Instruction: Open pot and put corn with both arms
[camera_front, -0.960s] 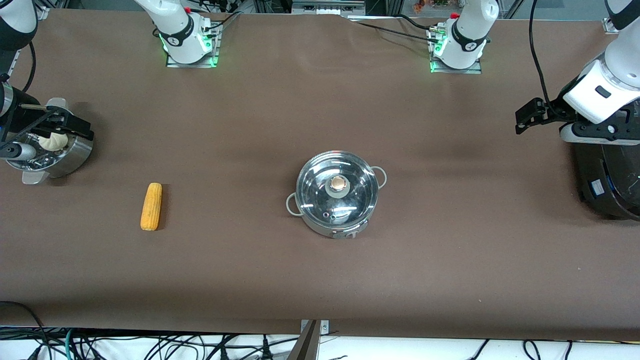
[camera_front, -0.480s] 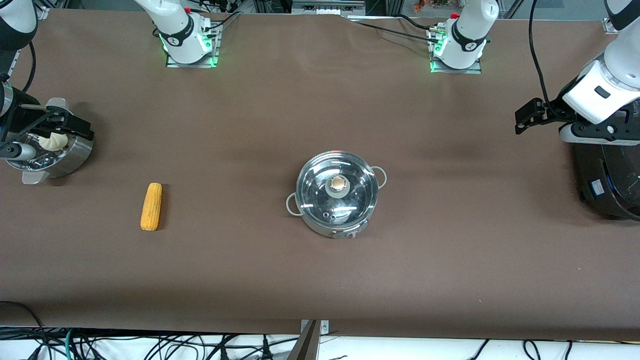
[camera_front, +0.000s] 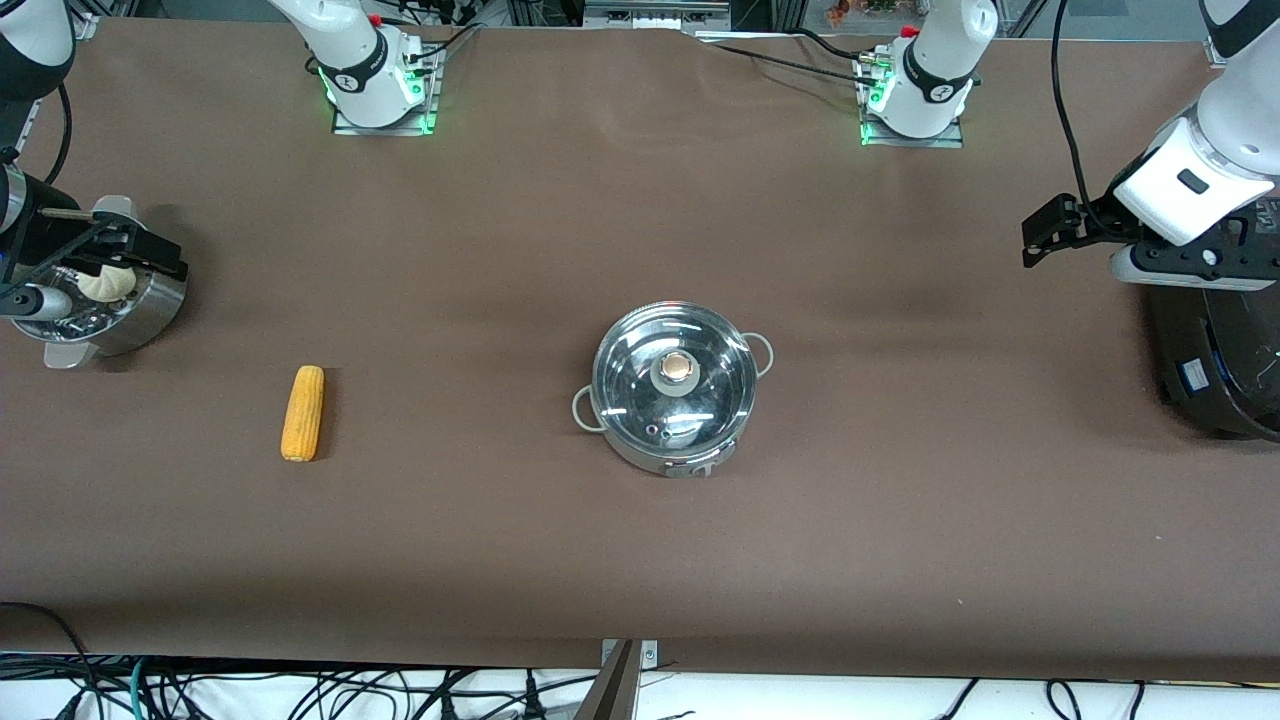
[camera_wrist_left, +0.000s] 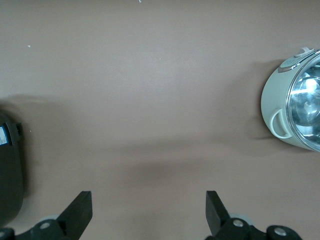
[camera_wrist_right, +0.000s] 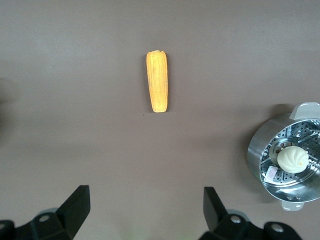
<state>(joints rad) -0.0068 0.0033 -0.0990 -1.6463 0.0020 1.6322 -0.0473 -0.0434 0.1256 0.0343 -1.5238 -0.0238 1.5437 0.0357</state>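
The steel pot stands mid-table with its glass lid on and the knob on top. The corn lies on the table toward the right arm's end. My left gripper is open and empty in the air beside the black cooker, apart from the pot. In the left wrist view the gripper is over bare table, and the pot is at the edge. My right gripper is open and empty over the steamer basket. In the right wrist view the gripper is well apart from the corn.
A perforated steel steamer basket with a white bun stands at the right arm's end of the table. It also shows in the right wrist view. A big black cooker stands at the left arm's end.
My left gripper has shifted slightly away from the cooker, toward the table's middle. The right arm, pot and corn have not moved.
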